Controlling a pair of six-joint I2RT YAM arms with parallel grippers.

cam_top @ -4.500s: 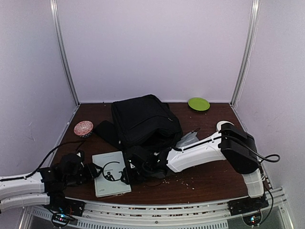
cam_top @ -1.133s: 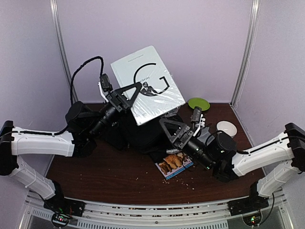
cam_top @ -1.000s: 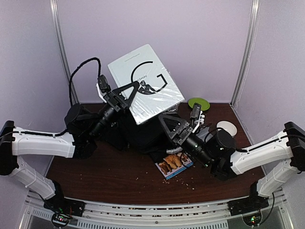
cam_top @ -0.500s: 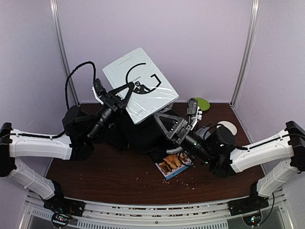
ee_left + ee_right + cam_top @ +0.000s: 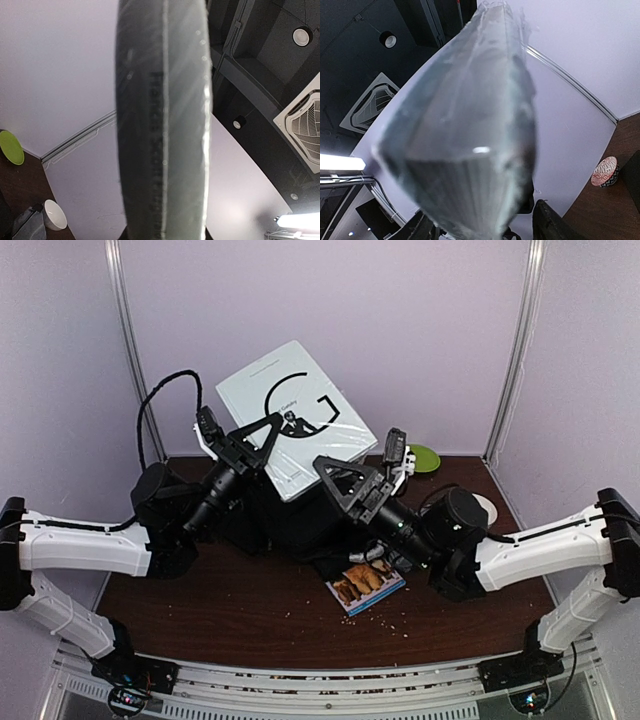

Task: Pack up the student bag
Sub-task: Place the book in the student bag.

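Holds the white book (image 5: 285, 400) aloft above the student bag (image 5: 290, 515), pinched in the narrowly closed left gripper (image 5: 245, 440); straddles its lower corner with the wide-spread right gripper (image 5: 360, 455).

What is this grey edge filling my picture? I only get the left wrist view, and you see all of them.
Observer: It's the edge of a large white book with a big black G on its cover. The left claw grips it at its lower left edge, in the air above the black bag.
Operator: Where's the right claw?
Observer: The right claw is up at the book's lower right corner, with its jaws spread wide on either side of that corner.
Operator: Anything left to pack?
Observer: A smaller book with a food photo on its cover lies flat on the table, just in front of the bag.
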